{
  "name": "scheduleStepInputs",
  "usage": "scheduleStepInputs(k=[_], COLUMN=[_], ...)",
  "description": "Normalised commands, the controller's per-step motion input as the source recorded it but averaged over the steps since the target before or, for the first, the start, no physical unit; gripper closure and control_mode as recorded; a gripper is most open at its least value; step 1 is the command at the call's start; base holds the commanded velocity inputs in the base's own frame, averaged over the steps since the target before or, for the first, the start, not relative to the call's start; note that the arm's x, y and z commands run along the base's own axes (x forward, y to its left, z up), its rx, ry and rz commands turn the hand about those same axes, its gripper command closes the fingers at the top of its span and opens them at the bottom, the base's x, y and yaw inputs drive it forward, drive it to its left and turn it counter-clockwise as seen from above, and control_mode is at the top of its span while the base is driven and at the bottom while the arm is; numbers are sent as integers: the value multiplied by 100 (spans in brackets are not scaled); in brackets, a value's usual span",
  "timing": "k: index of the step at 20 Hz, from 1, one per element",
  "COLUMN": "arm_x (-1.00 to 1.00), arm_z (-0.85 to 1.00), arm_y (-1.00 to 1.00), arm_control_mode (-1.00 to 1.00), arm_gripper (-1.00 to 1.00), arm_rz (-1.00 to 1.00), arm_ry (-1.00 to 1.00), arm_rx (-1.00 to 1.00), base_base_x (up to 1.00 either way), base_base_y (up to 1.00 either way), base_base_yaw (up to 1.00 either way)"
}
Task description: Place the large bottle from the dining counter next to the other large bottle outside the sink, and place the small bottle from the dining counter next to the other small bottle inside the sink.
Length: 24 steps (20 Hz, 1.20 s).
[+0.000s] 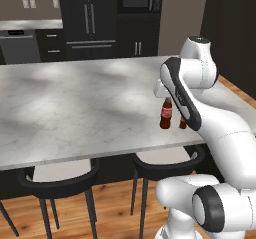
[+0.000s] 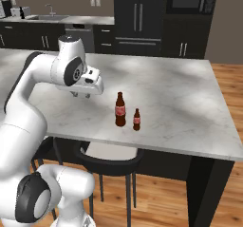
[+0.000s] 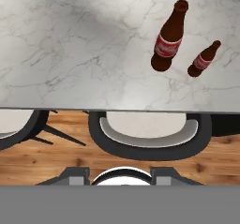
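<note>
The large bottle (image 1: pixel 166 114) (image 2: pixel 120 110) (image 3: pixel 168 42), brown with a red label, stands upright on the dining counter (image 1: pixel 75 108) (image 2: pixel 180 102) (image 3: pixel 70 45) near its front edge. The small bottle (image 2: pixel 136 120) (image 3: pixel 202 60) stands just to its right; in the left base view my arm partly covers the small bottle (image 1: pixel 183 123). My gripper (image 2: pixel 80 96) (image 3: pixel 120 174) hangs above the counter's front edge, left of both bottles and apart from them, open with nothing between its fingers. The sink (image 2: pixel 45 17) with its faucet lies on the far back worktop. The other large bottle stands on the back worktop, left of the sink; the other small bottle is out of view.
Black stools (image 1: pixel 60 178) (image 2: pixel 109 157) (image 3: pixel 147 138) are tucked under the counter's front edge. A dark fridge (image 2: pixel 137 17), a microwave (image 2: pixel 190 0) and a dishwasher (image 1: pixel 20 45) line the back wall. Wooden floor runs around the counter.
</note>
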Motion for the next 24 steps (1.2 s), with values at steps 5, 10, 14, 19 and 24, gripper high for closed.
scheduleStepInputs(k=[5,10,14,19,24], arm_x=[-5,-10,-8,-11,-16], arm_z=[-3,-2,0,0,-1], arm_y=[-2,-5,-7,-8,-4], arm_control_mode=[-100,-100,-100,-100,-100], arm_gripper=[-100,-100,-100,-100,-100], arm_rz=[0,0,0,0,0], arm_ry=[0,-4,-8,-12,-14], arm_rx=[0,0,-1,-2,-3], base_base_x=[0,0,0,0,0], base_base_y=[0,0,0,0,0], base_base_yaw=[0,0,0,0,0])
